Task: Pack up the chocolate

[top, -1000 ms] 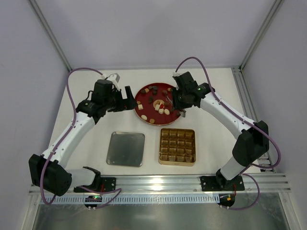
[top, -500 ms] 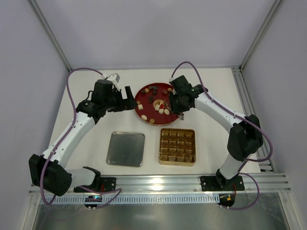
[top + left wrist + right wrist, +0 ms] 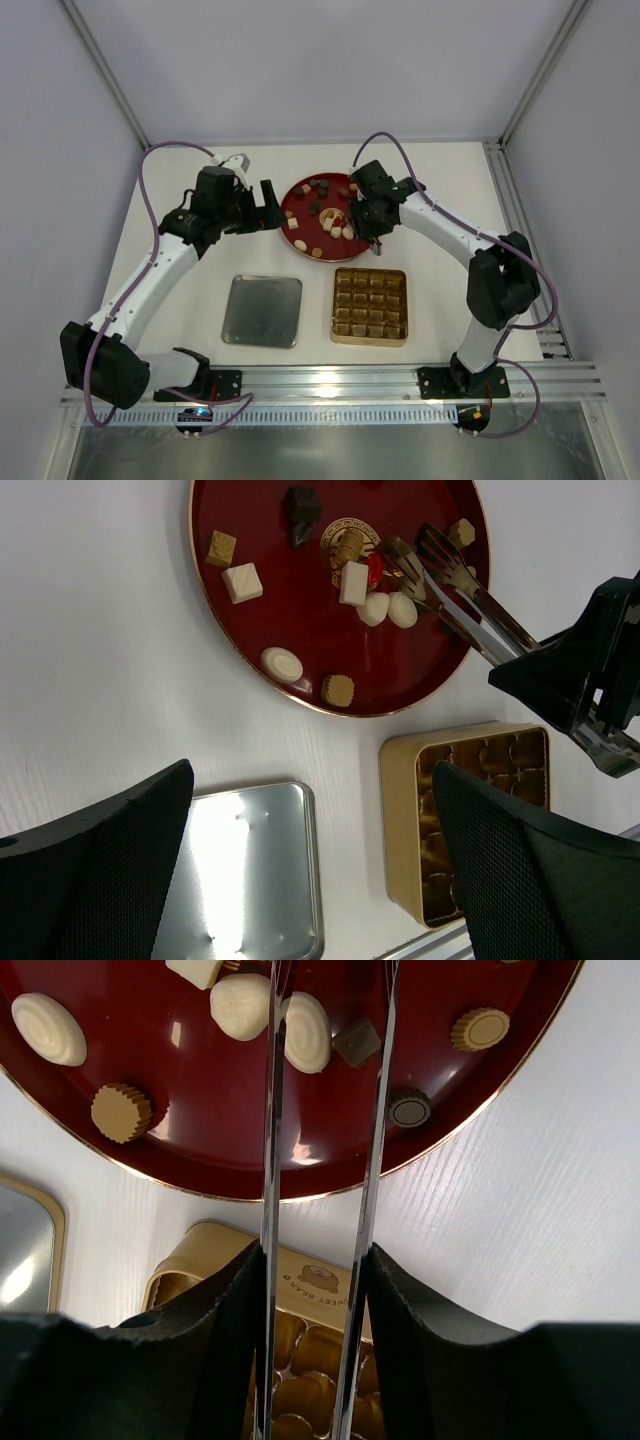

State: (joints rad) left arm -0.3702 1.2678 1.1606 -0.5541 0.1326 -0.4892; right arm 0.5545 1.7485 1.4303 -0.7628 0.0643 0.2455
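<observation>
Steel tongs, clamped between the right fingers, reach over the red plate at upper centre, where the chocolate lies, presumably to pick one; left fingers gape wide, empty, beside it.

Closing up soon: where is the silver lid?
Top view: the silver lid lies flat, left of the gold tin, on the near side of the red plate.

One red plate, carrying a dozen or so chocolate pieces, too crowded for an exact count. One gridded tin, one silver lid, one tongs.
</observation>
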